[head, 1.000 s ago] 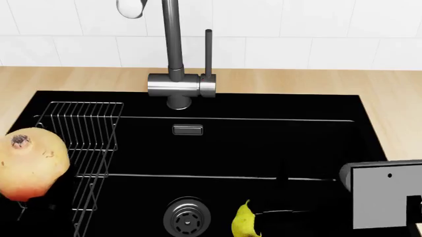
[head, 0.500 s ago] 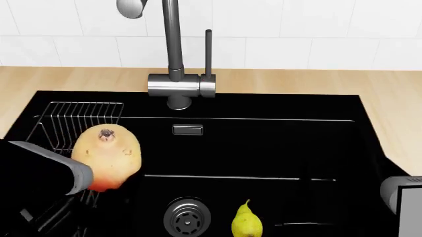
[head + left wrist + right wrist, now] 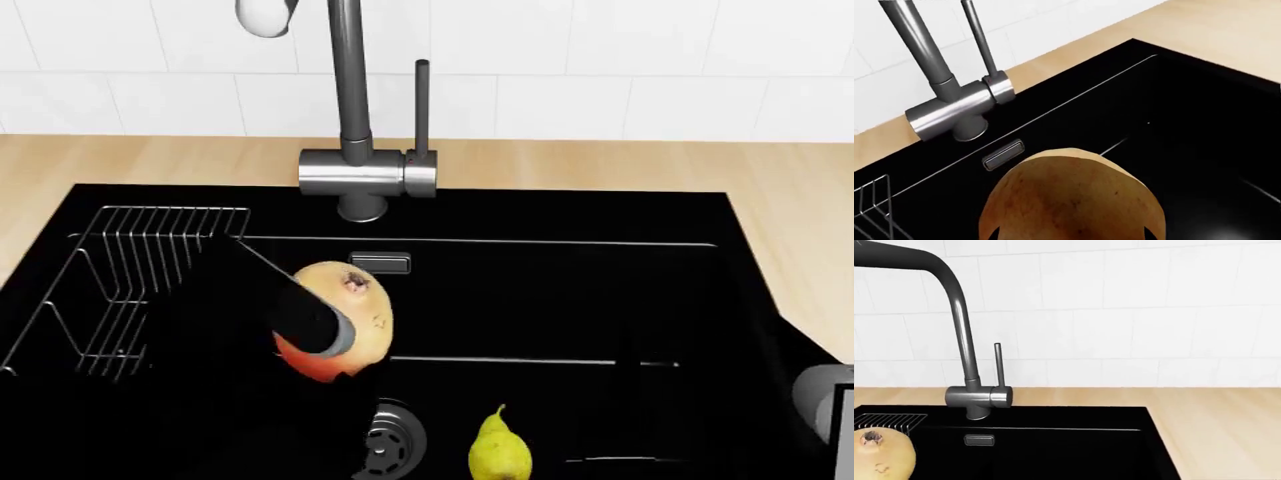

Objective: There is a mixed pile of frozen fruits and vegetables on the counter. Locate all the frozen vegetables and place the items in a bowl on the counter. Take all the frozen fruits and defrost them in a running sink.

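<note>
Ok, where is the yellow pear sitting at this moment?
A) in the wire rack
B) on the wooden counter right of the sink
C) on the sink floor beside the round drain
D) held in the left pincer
C: in the head view the pear lies on the black sink floor just beside the steel drain, while the left pincer carries the tan round fruit instead.

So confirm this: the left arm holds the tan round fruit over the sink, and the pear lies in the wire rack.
Not quite. In the head view the pear lies on the sink floor beside the drain, not in the wire rack. The left arm does hold the tan round fruit over the sink.
</note>
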Robot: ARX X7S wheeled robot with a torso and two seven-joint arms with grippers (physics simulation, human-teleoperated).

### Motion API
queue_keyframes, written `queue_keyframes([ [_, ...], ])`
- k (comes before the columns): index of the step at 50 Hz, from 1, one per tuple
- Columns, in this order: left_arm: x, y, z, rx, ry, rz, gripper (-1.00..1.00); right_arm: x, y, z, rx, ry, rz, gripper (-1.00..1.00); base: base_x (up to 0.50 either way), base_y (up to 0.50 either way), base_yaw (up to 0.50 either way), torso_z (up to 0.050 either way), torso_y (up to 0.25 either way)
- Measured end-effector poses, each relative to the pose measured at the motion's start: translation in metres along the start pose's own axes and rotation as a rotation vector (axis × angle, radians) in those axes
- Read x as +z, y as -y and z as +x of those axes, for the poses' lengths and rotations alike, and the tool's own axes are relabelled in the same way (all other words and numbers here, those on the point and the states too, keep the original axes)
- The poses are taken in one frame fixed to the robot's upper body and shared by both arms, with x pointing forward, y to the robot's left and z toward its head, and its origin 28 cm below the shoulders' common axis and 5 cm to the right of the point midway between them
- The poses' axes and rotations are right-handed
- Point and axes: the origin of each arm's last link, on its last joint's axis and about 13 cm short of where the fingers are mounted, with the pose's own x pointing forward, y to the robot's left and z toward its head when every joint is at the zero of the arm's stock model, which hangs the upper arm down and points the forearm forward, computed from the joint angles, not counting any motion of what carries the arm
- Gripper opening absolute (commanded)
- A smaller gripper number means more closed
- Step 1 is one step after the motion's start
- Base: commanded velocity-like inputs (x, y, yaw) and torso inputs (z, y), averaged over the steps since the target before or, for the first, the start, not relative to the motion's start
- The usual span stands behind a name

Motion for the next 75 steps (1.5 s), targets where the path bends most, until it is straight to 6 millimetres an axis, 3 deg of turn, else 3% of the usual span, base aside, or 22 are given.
queue_keyframes([
  [16,0.003,-0.009,0.041,-0.055,-0.168,0.064,-1.0,0.001,0.002,0.0,-0.002,0.0,0.018,1.0,0.0,0.0,0.0,0.001,0.001],
  [36,-0.014,-0.02,0.096,-0.082,-0.346,0.045,-1.0,0.0,0.006,0.0,-0.003,-0.006,0.037,1.0,0.0,0.0,0.0,0.0,0.001],
  [59,-0.047,-0.018,0.11,-0.116,-0.467,0.068,-1.0,-0.004,0.009,0.001,-0.007,-0.017,0.047,1.0,0.0,0.0,0.0,0.0,0.0],
  [60,-0.047,-0.018,0.11,-0.115,-0.469,0.068,1.0,-0.004,0.009,0.001,-0.007,-0.018,0.047,1.0,0.0,0.0,0.0,0.0,0.0],
  [75,-0.034,-0.02,0.112,-0.101,-0.437,0.074,1.0,-0.008,0.009,0.003,0.001,-0.033,0.049,1.0,0.0,0.0,0.0,0.0,0.0],
])
